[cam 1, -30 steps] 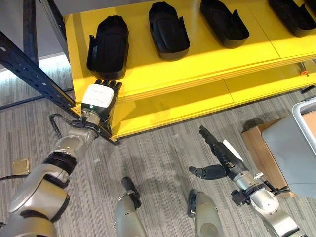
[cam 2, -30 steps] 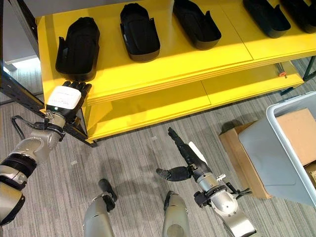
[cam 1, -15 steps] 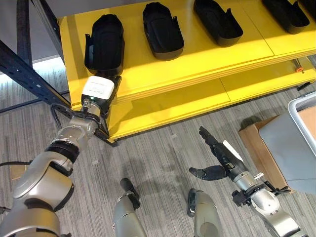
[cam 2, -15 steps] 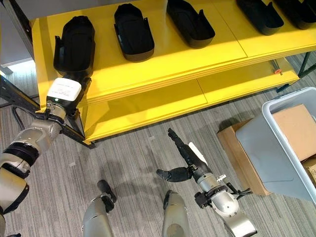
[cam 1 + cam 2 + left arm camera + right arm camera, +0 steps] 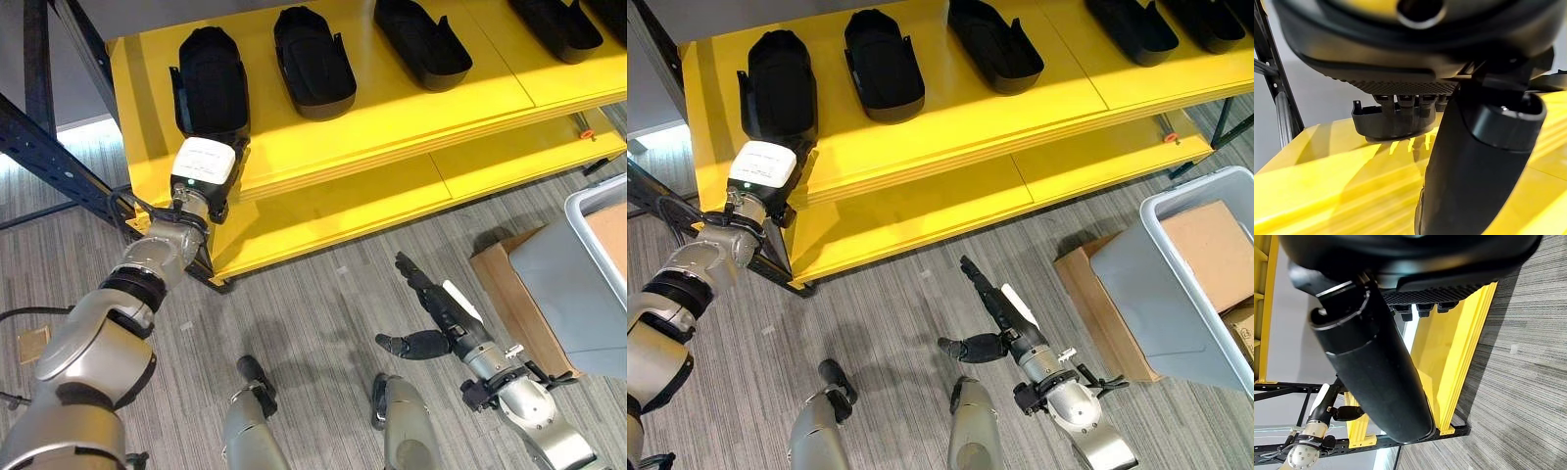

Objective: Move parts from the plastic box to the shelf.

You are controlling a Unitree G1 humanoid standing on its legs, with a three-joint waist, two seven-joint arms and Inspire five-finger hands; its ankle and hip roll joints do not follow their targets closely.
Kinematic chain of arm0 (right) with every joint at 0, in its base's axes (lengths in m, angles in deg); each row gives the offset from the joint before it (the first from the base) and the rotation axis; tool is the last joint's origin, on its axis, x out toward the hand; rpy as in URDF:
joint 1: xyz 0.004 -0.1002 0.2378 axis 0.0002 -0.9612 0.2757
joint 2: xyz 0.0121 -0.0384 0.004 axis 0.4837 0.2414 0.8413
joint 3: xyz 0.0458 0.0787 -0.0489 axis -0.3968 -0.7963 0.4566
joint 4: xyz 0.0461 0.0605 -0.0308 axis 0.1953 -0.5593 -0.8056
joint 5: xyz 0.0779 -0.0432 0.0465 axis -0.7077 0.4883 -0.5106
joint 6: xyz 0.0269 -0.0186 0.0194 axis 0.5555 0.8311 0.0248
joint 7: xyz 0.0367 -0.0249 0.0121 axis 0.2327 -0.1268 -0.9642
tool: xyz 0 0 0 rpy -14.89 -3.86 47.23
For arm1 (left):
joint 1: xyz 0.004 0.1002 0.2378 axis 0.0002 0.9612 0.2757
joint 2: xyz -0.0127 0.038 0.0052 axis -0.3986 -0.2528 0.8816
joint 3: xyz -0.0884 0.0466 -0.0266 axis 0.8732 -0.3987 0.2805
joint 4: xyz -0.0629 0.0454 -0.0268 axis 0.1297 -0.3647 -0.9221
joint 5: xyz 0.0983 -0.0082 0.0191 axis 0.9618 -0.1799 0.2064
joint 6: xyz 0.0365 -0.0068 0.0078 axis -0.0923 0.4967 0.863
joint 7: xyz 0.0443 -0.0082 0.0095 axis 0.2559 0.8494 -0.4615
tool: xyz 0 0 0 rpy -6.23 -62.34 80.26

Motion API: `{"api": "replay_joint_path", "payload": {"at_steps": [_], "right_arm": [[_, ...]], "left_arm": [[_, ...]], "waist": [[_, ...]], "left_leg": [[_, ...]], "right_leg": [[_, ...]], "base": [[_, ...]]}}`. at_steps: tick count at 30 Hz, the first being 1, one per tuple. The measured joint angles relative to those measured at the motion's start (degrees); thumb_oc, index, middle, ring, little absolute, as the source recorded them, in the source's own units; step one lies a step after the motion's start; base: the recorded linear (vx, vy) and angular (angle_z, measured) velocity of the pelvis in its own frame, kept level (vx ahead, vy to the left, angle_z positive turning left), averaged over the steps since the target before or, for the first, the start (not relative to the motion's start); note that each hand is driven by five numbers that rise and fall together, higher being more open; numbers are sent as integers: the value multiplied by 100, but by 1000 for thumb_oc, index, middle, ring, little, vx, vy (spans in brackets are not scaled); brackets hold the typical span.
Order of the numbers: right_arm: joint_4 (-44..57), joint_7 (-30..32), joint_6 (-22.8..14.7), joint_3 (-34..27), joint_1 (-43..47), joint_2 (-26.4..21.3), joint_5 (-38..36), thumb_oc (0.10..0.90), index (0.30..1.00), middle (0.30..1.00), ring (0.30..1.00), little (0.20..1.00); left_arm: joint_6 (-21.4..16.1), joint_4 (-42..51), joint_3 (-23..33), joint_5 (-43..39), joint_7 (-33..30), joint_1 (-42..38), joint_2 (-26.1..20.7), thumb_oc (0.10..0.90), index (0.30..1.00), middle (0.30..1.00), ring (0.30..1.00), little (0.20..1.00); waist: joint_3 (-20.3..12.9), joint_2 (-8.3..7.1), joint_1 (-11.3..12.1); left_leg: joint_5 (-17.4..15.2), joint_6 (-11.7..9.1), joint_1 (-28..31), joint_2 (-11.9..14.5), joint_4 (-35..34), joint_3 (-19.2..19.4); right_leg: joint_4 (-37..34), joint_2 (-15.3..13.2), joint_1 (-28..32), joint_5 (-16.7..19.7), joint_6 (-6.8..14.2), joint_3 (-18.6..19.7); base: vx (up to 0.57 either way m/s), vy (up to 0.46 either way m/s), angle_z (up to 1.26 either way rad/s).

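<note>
Reaching up to the yellow shelf (image 5: 392, 108), the left hand (image 5: 203, 168) touches the near end of the leftmost black moulded plastic part (image 5: 211, 80), whose long axis runs near to far; whether its fingers grip cannot be told. The right hand (image 5: 431, 311) hangs low with fingers straight.

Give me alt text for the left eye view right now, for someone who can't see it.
The robot's left hand reaches up to the front edge of a yellow shelf, its fingers touching the leftmost black part in a row of black parts. The right hand hangs open over the grey floor, beside a grey plastic box.
</note>
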Motion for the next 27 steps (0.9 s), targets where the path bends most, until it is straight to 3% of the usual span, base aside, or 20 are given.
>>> {"api": "replay_joint_path", "payload": {"at_steps": [27], "right_arm": [[3, -12, -52, 0, -82, -56, -18, 900, 1000, 1000, 1000, 1000]], "left_arm": [[-69, 103, -19, -472, 0, -45, -1, 900, 1000, 1000, 1000, 1000]], "waist": [[-19, -3, 82]], "left_leg": [[-8, 8, -48, 43, 49, -22]], "right_leg": [[178, 8, -98, -30, -47, 23]], "base": [[0, 0, 0]]}}
